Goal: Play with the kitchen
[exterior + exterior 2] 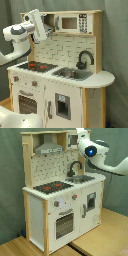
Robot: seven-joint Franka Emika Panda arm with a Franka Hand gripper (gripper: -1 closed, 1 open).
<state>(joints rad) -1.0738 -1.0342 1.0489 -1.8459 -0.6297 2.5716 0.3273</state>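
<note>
While my arm hovers at the upper shelf, I log the scene as follows.

Item one — the kitchen [57,75]: tall white and light-wood toy unit, upright, filling the middle of both exterior views, backed by a grey curtain. On its counter I note the hob [52,187] with red rings, the sink [72,73] beside it, and the black faucet [84,59] arching over the basin. Above sit the grey hood [49,148] and the microwave [74,23]; below, the oven window [64,224] and knobs [57,204].

Item two — the gripper [38,29]: raised near the top of the unit, beside the hood area at the first exterior view's left. Its fingers are spread; I cannot tell whether it touches the unit.

Progress, as I judge it: early or indeterminate. Doors look shut, nothing sits on the hob or in the sink, and no loose prop is in view. Everything below the shelf — knobs, oven, faucet — remains to be worked.
</note>
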